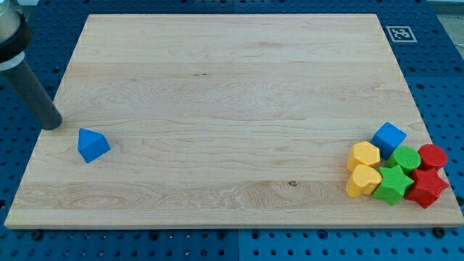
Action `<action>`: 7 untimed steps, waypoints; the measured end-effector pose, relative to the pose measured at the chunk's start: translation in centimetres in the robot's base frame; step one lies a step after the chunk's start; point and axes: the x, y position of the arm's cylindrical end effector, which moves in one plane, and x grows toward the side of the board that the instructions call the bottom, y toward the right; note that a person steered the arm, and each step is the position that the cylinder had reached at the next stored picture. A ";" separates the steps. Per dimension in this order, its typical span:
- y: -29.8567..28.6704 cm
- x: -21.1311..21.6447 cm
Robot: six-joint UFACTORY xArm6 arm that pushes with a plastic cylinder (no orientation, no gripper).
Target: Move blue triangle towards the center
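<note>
Blue triangle (93, 144) is seen lying flat on the wooden board (232, 87), near the board's left edge and below its mid-height, well apart from board centre. My tip (52, 127) is placed just up-left of the blue triangle, close but not touching it; a small gap of bare wood is visible between them. The tool is a plain dark rod, tilted, entering from the view's top-left corner; nothing is gripped or carried by it, and no block is in contact.

All other blocks are clustered far to the right of the blue triangle, at the board's lower right corner: blue cube (389, 138) at the cluster's top, two yellow blocks (363, 155) (362, 180) on its left side, green star (393, 183) at bottom middle, a second green block (407, 157) above it, a red block (433, 156) and a red star-like block (425, 188) at the right, shape probably a star but not clearly resolved. Blocks in the cluster are touching one another. A fiducial tag (400, 33) is seen at the board's upper right corner.
</note>
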 end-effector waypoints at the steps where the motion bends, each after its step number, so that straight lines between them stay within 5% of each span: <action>1: 2.7 1.8; 3: 7.1 5.4; 7: 10.7 5.0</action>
